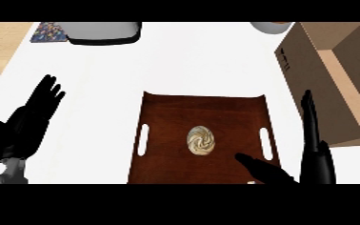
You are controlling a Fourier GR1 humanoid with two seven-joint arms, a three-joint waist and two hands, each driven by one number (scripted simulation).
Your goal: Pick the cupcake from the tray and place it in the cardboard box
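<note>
A cupcake (200, 140) with swirled cream-and-brown frosting sits near the middle of a dark brown wooden tray (175, 119). The open cardboard box (313, 62) stands at the right, beyond the tray's right edge. My right hand (313, 159) is open at the tray's lower right corner, fingers pointing straight up and thumb stretched left over the tray, a short way right of and below the cupcake. My left hand (32, 119) is open at the left edge, fingers up, well clear of the tray.
A grey and black appliance (104, 32) sits at the back left beside a patterned item (48, 32). A white rounded vessel (271, 27) shows at the back, left of the box. The white counter (197, 62) stretches behind the tray.
</note>
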